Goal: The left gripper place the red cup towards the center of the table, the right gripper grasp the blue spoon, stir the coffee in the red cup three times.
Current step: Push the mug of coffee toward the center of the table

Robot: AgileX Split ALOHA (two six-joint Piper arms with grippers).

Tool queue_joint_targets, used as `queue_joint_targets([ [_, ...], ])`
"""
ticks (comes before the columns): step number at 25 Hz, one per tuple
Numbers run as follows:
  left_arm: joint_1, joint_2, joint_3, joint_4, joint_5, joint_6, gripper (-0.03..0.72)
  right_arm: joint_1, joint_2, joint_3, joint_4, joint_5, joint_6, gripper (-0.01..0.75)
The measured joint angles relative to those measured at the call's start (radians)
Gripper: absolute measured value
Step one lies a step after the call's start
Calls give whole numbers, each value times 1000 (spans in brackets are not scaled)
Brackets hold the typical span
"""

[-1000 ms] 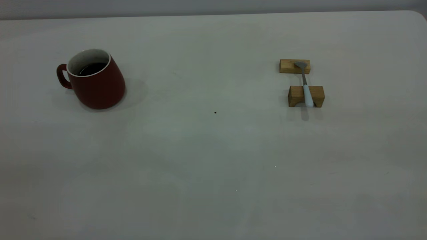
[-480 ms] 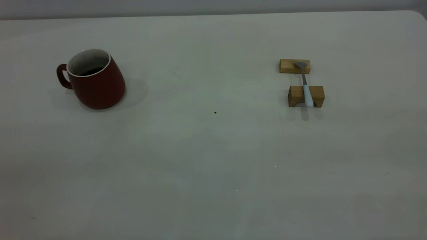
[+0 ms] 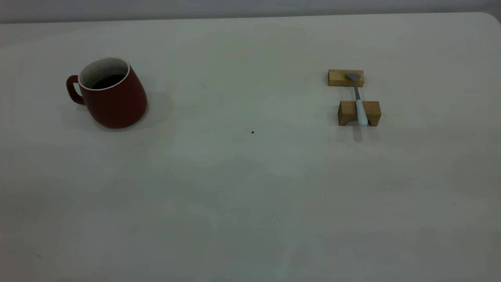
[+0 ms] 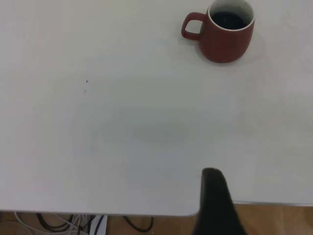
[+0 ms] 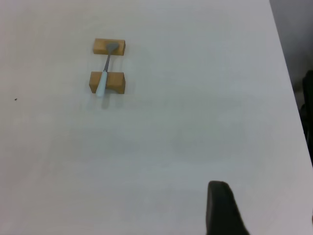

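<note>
The red cup (image 3: 111,96) stands upright at the left of the table (image 3: 250,188), handle pointing left, with dark coffee (image 3: 107,81) inside. The blue spoon (image 3: 358,102) lies at the right, its pale handle on a notched wooden block (image 3: 370,112) and its metal bowl on a flat wooden block (image 3: 338,77). Neither arm appears in the exterior view. A black part of my left gripper (image 4: 215,205) shows in the left wrist view, far from the red cup (image 4: 225,32). A black part of my right gripper (image 5: 220,208) shows in the right wrist view, far from the blue spoon (image 5: 104,78).
A tiny dark speck (image 3: 252,132) lies near the table's middle. The left wrist view shows the table's edge with a brown floor (image 4: 274,220) and cables (image 4: 73,223) below it. The table's rounded corner (image 3: 487,17) is at the far right.
</note>
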Motion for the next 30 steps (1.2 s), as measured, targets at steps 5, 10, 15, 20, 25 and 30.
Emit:
queue_joint_targets([
  [5,0,49,-15,0,-1,-67,560,0,0,0,0,0,0,472],
  [10,0,283,-89,7,-28,-63,560,0,0,0,0,0,-1,472],
  [15,0,587,-159,31,-138,-50,562,0,0,0,0,0,-1,472],
  [20,0,916,-251,24,-266,-30,619,0,0,0,0,0,0,472],
  [25,0,1256,-393,-50,-337,96,667,0,0,0,0,0,0,472],
  [30,0,1525,-545,-86,-347,300,668,0,0,0,0,0,0,472],
])
